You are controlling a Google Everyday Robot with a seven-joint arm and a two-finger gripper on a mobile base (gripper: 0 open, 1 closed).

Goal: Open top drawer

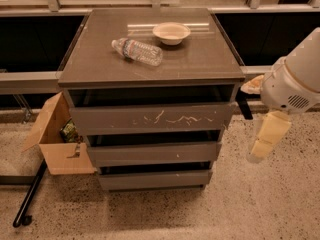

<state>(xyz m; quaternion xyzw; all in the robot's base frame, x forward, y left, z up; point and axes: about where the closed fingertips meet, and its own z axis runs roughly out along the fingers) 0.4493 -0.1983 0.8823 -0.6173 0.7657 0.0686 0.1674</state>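
The top drawer [150, 118] is the wide grey-brown front with white scratch marks, just under the cabinet top [200, 64]. It stands a little forward of the cabinet, with a dark gap above it. Two narrower grey drawer fronts [155, 153] sit below it. A dark piece shows right beside the drawer's right end, at the cabinet's right side. My gripper's white housing [295, 79] and cream fingers [265, 136] hang to the right of it.
A clear plastic bottle [137, 50] lies on its side on the cabinet top, next to a shallow beige bowl [171, 32]. An open cardboard box [57, 139] stands against the cabinet's left side. A black pole [30, 196] lies on the speckled floor.
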